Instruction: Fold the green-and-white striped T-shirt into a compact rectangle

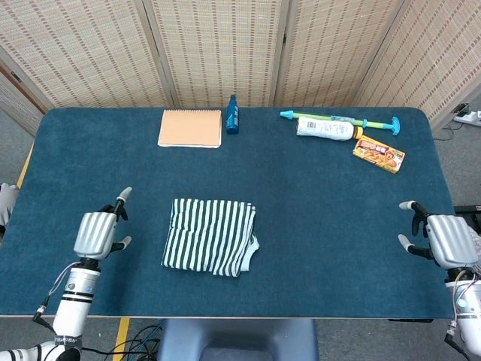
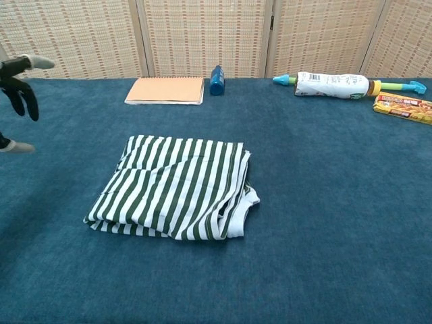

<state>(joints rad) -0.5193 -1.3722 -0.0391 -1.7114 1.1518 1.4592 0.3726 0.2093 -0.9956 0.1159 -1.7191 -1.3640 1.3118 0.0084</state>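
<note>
Soft, matt striped cloth on the T-shirt (image 1: 210, 235), lying on the table (image 1: 323, 226) with its fuzzy, carpet-like blue cover. Behind the T-shirt, a matt paper notepad (image 1: 190, 128) and a glossy blue plastic bottle (image 1: 233, 115). Both hands, left hand (image 1: 97, 232) and right hand (image 1: 445, 239), show smooth silvery shells with a dull sheen.
</note>
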